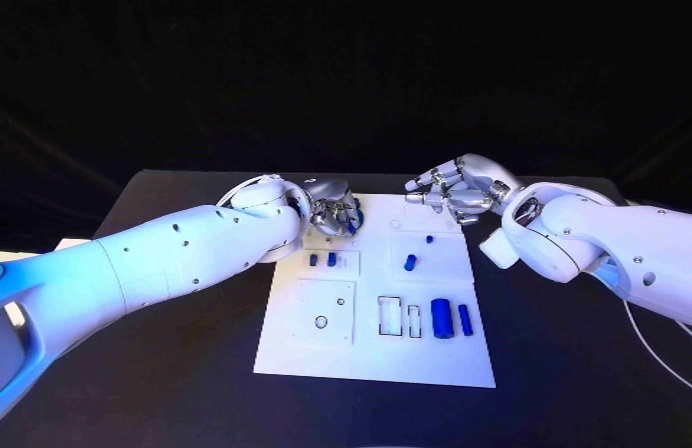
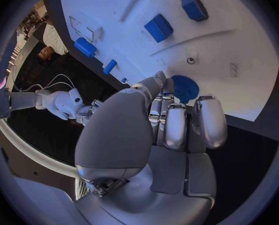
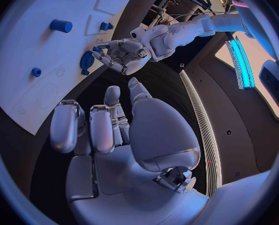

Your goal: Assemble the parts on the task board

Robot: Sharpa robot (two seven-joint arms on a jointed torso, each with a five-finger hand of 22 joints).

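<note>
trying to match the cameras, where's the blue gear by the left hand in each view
Head view: blue gear at the task board's far left corner, at the left hand's fingertips.
Left wrist view: gear at the gripping fingertips, over the board.
Right wrist view: gear in the left hand's fingertips.
Shared landmark: the left hand.

The silver many-fingered left hand (image 1: 335, 211) covers the far left corner of the white rectangular task board (image 1: 378, 363) in the head view, hiding most of the round toothed blue part (image 2: 184, 88). Its fingertips (image 2: 159, 80) grip that part.
</note>
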